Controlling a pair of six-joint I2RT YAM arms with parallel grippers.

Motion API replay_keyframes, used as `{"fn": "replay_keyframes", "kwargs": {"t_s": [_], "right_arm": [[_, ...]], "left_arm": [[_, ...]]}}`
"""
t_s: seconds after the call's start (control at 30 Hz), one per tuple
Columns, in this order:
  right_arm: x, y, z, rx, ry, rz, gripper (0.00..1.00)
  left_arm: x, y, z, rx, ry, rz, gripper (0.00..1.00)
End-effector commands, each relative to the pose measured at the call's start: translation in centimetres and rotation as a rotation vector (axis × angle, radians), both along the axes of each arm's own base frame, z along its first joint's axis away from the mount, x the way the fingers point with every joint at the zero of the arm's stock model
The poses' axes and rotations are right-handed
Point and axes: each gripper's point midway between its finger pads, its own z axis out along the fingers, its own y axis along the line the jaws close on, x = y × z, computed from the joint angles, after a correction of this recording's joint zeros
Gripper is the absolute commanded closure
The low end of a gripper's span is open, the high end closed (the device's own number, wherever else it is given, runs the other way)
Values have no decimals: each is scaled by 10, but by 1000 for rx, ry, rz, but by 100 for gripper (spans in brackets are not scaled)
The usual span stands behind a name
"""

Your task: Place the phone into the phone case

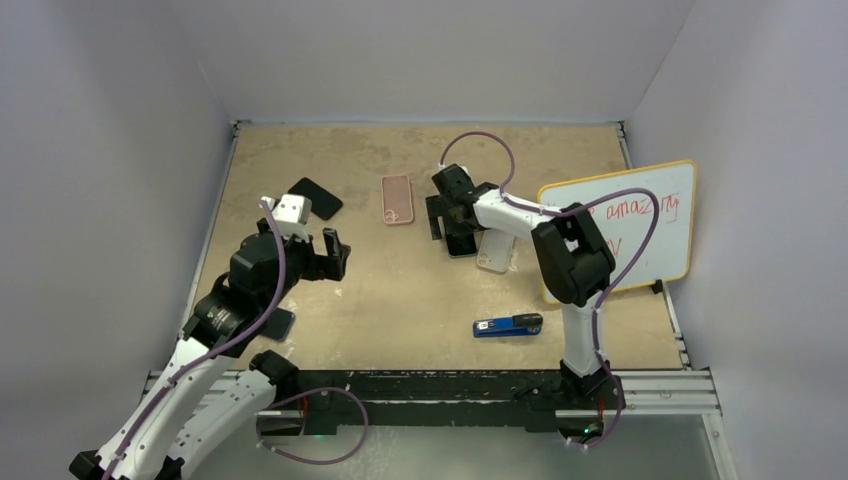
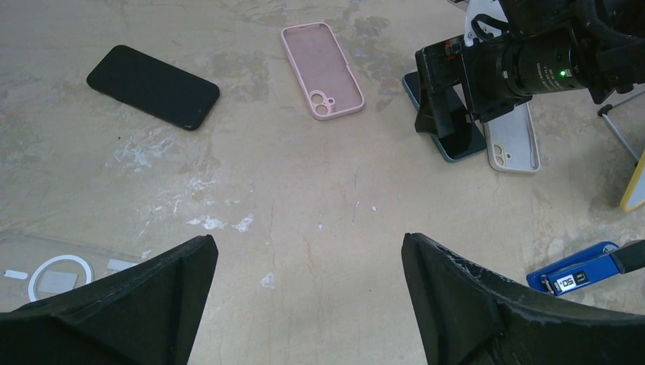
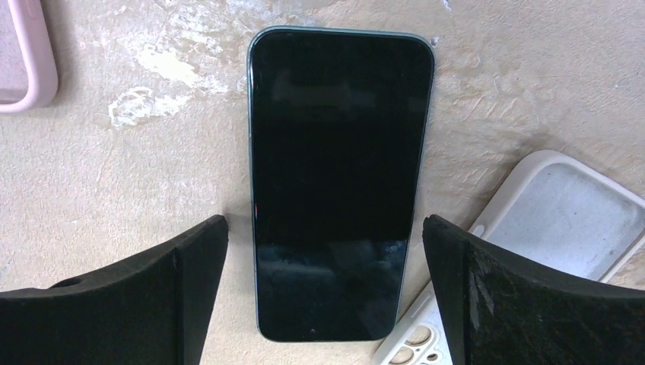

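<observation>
Phone [image 3: 340,182] lies screen-up between the fingers [image 3: 152,304] of the right gripper [image 3: 325,228], which is spread wide and empty, with bare table [image 3: 152,167] along both long edges. White case [image 3: 563,220] sits just beside its near right corner; pink case [image 3: 23,53] farther left. Left gripper [image 2: 308,239] hangs wide open, empty.

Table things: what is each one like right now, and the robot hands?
teal phone, flat, screen up and dark, not in a case
white case, empty, open side up
pink case, empty, open side up
black phone, lying flat
left gripper, open, empty
right gripper, open, over the teal phone
</observation>
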Motion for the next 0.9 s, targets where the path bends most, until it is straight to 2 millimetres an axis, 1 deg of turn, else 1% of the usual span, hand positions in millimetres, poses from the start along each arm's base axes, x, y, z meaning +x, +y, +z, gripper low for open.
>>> {"fn": "replay_keyframes", "kwargs": {"t_s": [0.0,0.1,0.2,0.5,0.53,0.63,0.73,0.77,0.87], "right_arm": [[6,-4,6,-5,-14,3,1],[6,-5,3,4,-3,8,1],[1,-1,-1,24,15,23,1],[-15,10,-16,94,78,59,9],[-15,9,-17,92,79,54,11],[-14,5,-17,70,63,43,22],[-18,5,-13,71,63,36,33],[-20,5,-12,74,60,33,36],[-27,4,-8,84,55,27,43]], "left_arm": [[2,3,3,9,-19,11,4],[2,2,3,10,-17,11,4],[2,3,2,10,-15,13,4],[3,3,1,8,-10,20,4],[4,3,0,6,-8,21,4],[5,1,-5,-1,21,32,7],[8,0,-15,-7,84,66,10],[10,2,-16,-20,108,101,11],[19,-6,-16,-54,157,132,14]]}}
